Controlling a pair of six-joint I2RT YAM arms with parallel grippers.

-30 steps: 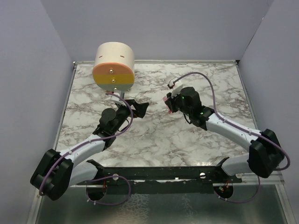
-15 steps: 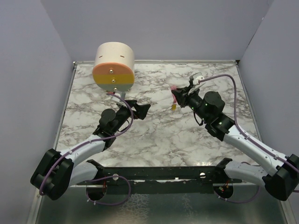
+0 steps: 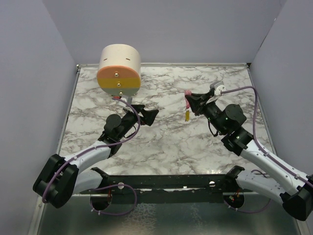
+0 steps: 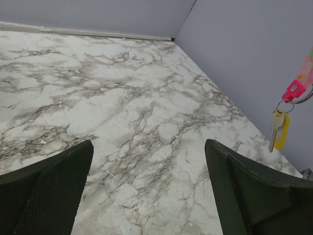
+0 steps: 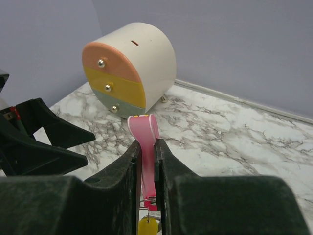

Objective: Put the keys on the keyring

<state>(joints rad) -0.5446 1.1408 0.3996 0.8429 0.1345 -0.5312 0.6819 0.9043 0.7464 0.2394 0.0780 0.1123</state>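
Now the right arm has swung its elbow out toward the right wall, and its right tool (image 3: 191, 102) sits a little farther right over the bench (image 3: 161, 142) than a second ago. The left arm has barely shifted. The right tool is clenched on the pink keyring (image 5: 145, 142), pinching the strap upright between its fingers, with the looped end poking above them. The keys (image 4: 279, 128) hang from the metal ring under the strap, in the air above the marble. The left arm reaches forward low, its left tool (image 3: 145, 113) released with jaws wide, aimed toward the right tool, near the cream-and-orange drum (image 3: 119, 68).
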